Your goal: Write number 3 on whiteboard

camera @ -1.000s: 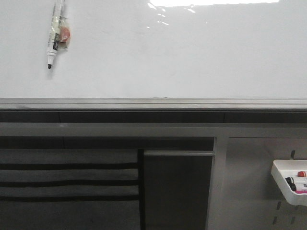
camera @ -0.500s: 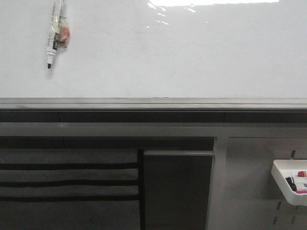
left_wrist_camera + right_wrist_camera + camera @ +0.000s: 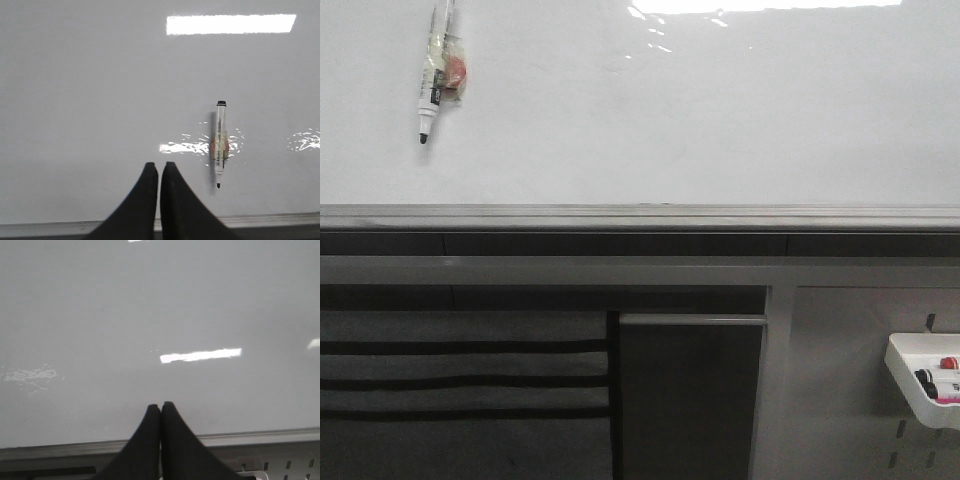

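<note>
Marker (image 3: 220, 145): upright on whiteboard (image 3: 90, 75), tip down, just beside left gripper (image 3: 160, 167); both grippers pressed closed, empty.

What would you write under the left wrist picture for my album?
Shut left gripper faces the blank glossy whiteboard, beside a white marker pen hanging tip-down.

The whiteboard (image 3: 720, 120) is a large glossy white board standing upright, streaked with bright glare from the lights, with a grey metal ledge along its lower edge. It faces both grippers: the left gripper (image 3: 159, 167) and the right gripper (image 3: 160, 407) each point at its bare white surface just above the ledge. No drawn digit shows on it.
</note>
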You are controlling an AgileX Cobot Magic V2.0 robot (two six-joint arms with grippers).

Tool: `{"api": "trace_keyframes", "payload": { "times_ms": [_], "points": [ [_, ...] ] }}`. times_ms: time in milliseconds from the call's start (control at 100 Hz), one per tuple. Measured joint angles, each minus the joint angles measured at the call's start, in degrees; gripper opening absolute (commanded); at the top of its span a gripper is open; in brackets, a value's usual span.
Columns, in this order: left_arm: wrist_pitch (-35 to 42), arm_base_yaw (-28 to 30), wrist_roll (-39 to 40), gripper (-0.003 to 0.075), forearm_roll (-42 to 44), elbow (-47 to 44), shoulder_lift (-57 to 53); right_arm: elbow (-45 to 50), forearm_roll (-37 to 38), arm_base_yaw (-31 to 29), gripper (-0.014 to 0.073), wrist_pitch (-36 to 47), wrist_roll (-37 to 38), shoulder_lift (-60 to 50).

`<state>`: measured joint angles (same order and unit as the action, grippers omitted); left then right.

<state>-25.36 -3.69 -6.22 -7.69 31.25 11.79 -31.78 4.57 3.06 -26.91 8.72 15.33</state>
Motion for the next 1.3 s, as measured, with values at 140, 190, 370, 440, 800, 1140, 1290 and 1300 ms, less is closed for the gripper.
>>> {"api": "trace_keyframes", "payload": {
  "times_ms": [140,190,370,440,800,1140,1290,1300],
  "points": [
    [0.4,0.0,0.0,-0.0018,0.5,1.2,3.0,-3.2,0.0,0.0,-0.0074,-0.1,0.0,4.8],
    [0.4,0.0,0.0,-0.0018,0.6,1.2,3.5,-3.2,0.0,0.0,-0.0074,-0.1,0.0,5.8],
    [0.4,0.0,0.0,-0.0018,0.7,1.2,3.8,-3.2,0.0,0.0,-0.0074,-0.6,0.0,6.9],
    [0.4,0.0,0.0,-0.0018,0.7,1.2,3.8,-3.2,0.0,0.0,-0.0074,-0.7,0.0,6.9],
    [0.5,0.0,0.0,-0.0015,0.7,1.2,3.8,-3.2,0.0,0.0,-0.0058,-1.0,-0.1,7.0],
    [0.5,0.0,0.0,0.0320,2.7,1.2,3.8,-3.2,0.9,0.0,0.0497,-1.2,-0.1,7.6],
    [0.5,0.0,-0.1,0.0517,3.3,1.2,3.8,-3.2,1.0,0.0,0.0582,-2.0,-0.1,7.6],
    [0.5,0.0,-0.1,0.0520,3.3,1.2,3.8,-3.2,1.0,0.0,0.0582,-2.1,-0.1,7.6]
  ]
}}
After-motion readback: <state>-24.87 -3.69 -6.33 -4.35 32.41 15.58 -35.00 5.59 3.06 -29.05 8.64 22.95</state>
